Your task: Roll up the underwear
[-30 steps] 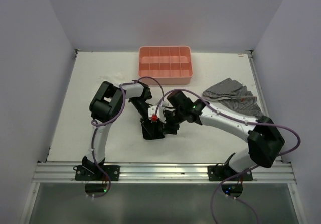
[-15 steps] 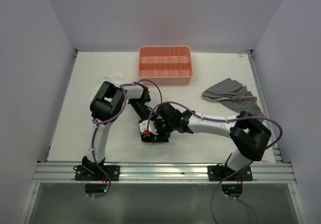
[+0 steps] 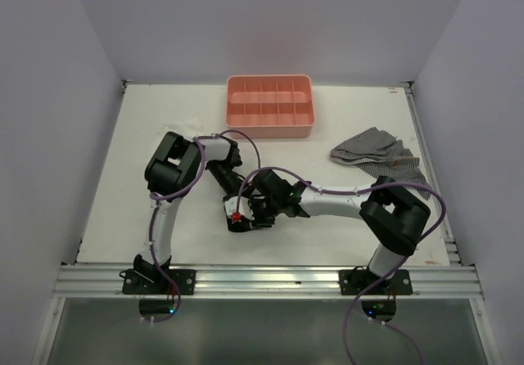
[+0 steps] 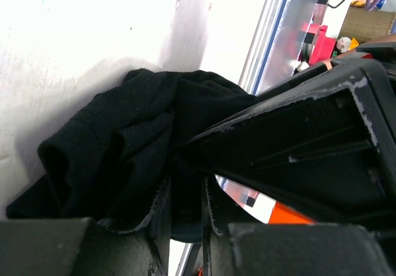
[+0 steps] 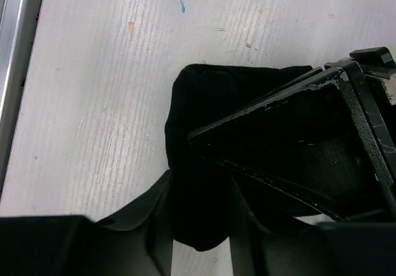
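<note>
On the white table (image 3: 147, 128), well in front of the pink tray (image 3: 270, 129), the underwear (image 5: 204, 96) lies bunched in a black heap; the left gripper (image 4: 185, 192) and the right gripper (image 5: 199, 189) each pinch its folds between narrow fingers

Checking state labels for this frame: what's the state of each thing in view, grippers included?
underwear: bunched into a loose bundle on the table, not a neat roll.
left gripper: jaws narrow, pinching underwear fabric.
right gripper: jaws closed around the bundle.
pink tray: upright at the far edge, compartments empty.
grey checked cloth: crumpled at the right, untouched.
</note>
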Robot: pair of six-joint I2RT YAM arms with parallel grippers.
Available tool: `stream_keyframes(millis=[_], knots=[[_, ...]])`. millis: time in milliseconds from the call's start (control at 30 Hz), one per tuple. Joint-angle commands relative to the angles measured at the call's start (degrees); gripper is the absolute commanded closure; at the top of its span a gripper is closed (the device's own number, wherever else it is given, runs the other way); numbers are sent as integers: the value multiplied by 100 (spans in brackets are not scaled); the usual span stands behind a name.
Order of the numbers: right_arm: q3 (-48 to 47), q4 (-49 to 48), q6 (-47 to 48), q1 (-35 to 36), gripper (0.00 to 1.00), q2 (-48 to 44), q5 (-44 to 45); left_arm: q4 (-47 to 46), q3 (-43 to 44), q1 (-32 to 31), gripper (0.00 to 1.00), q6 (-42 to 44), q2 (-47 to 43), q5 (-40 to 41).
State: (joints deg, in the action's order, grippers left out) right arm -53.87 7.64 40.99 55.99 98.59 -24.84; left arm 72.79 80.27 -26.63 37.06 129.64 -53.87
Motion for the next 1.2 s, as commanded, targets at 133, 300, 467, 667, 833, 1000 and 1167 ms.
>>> stream_keyframes(millis=[133,300,467,667,833,1000,1167], knots=[[-123,70,120,18,95,494,235,-1567,-161,149,71,363,-131,1415],[-273,589,6,-105,100,530,-538,-1942,-152,631,57,276,-1036,1212],[-642,1203,-214,-193,100,758,-1171,-2576,-231,1484,52,-23,-2188,1098],[-1503,1802,-1188,-562,100,1459,-2102,-3332,-836,2381,48,159,-3716,1273],[-2249,2233,-2086,-958,100,2146,-2578,-3492,-2283,2417,45,1030,-5421,1379],[-2734,2506,-2708,-1142,100,2857,-2754,-3131,-3367,1936,43,2121,-6668,1607],[-2919,2339,-3246,-1283,100,3219,-3079,-3780,-4361,416,43,1868,-7374,2432]])
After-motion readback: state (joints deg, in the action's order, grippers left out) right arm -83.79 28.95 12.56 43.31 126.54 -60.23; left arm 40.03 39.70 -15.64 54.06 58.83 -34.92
